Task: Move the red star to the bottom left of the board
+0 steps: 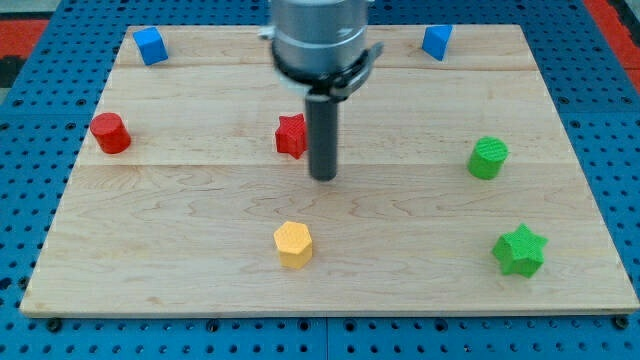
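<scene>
The red star (291, 135) lies near the middle of the wooden board (200, 200), slightly toward the view's top. My tip (323, 176) rests on the board just to the right of and a little below the red star, very close to it; the rod hides the star's right edge. The board's bottom-left area lies far to the left and below the star.
A red cylinder (110, 133) sits at the left. A yellow hexagon (294, 244) lies below the star. Blue blocks sit at the top left (150, 46) and top right (436, 42). A green cylinder (488, 158) and a green star (519, 251) are at the right.
</scene>
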